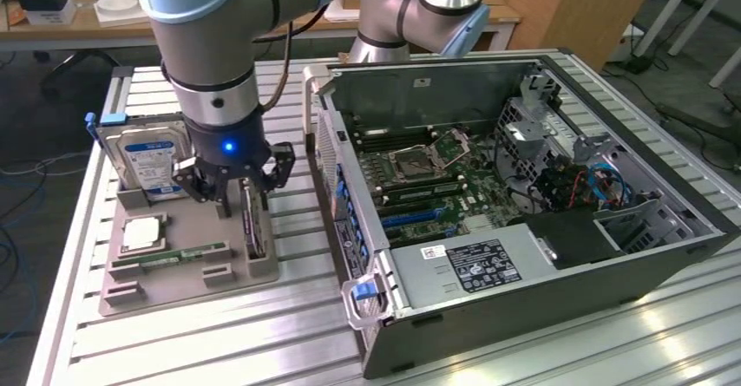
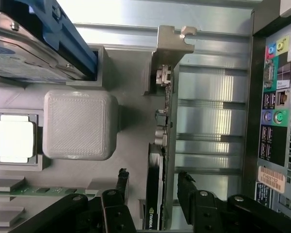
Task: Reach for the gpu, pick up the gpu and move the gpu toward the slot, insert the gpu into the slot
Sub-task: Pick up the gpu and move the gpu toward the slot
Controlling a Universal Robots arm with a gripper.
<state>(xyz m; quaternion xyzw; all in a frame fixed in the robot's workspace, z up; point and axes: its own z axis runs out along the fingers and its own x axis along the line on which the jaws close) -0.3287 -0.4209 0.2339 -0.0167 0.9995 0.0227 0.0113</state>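
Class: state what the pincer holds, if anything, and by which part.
Nothing is held. The pincer stands open astride the gpu, with gaps on both sides.

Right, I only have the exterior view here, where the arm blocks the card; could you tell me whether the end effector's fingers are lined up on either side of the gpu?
Observer: Yes. In the wrist view the gpu stands on edge in its holder, with one finger of the open end effector on each side.
Operator: Thank you. Are they touching it?
Observer: It seems not; a gap shows between the card and each finger.
Operator: And where is the bracket, please?
Observer: The silvery bracket is at the end away from the fingers, level with the hard drive.
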